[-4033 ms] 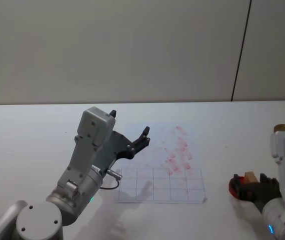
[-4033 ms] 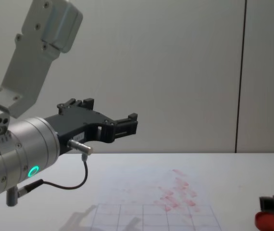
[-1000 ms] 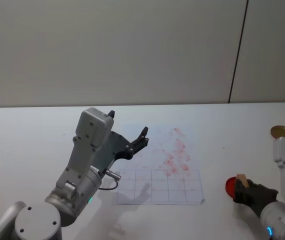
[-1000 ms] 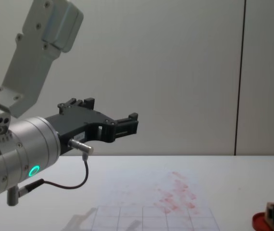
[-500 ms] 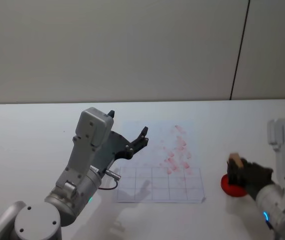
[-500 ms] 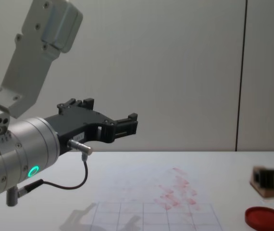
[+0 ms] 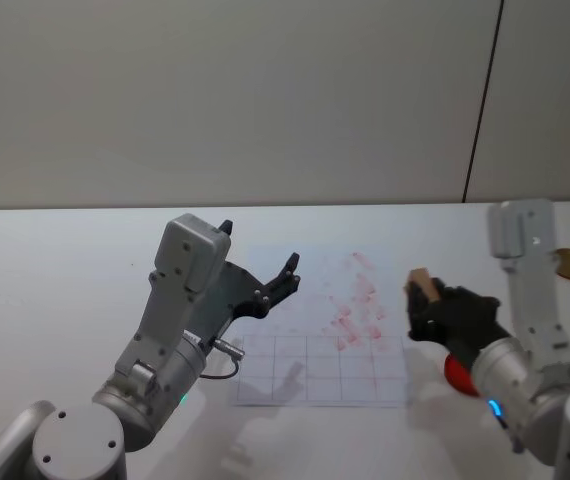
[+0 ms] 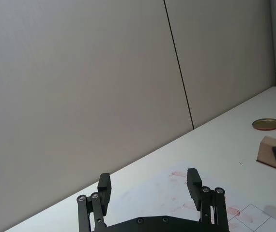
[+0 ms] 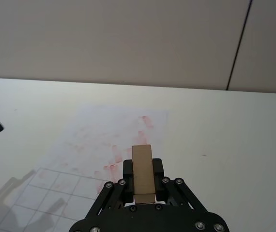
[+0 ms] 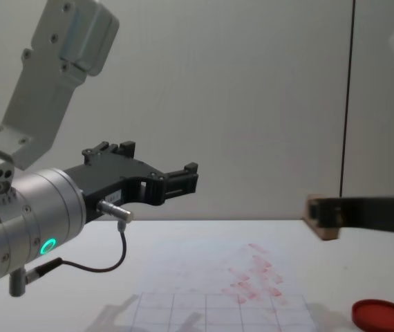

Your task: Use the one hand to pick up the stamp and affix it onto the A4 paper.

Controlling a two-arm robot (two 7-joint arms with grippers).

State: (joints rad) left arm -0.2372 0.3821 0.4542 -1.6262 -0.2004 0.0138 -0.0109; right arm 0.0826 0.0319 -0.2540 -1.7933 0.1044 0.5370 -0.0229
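Right pincer: we saw the right pincer [image 7: 423, 298] raised off the counter [image 7: 55, 270], its fingers closed tight on the two sides of the stamp [image 7: 419, 279].
Stamp: we found it in the air, clear of the counter, clamped at the fingertips. In the right wrist view its long axis ran along the fingers and out past their tips.
A4 paper: we noted the A4 paper [image 7: 317, 345] lying flat mid-counter, with red smudges on its far right part and a faint grid on its near part.
Key relation: we placed the stamp just outside the paper's right edge and above it, so the sheet lay leftward and below the right pincer.
Nearer arm: we judged the right arm nearer, and it was already loaded.
Left pincer: we saw the left pincer [image 8: 148, 179] held high over the paper's left side, wide open and empty.
Ink pad: we saw the red ink pad [image 10: 383, 315] on the counter, right of the paper.
Step in hand: we judged it the carry, with pressing down not yet done.
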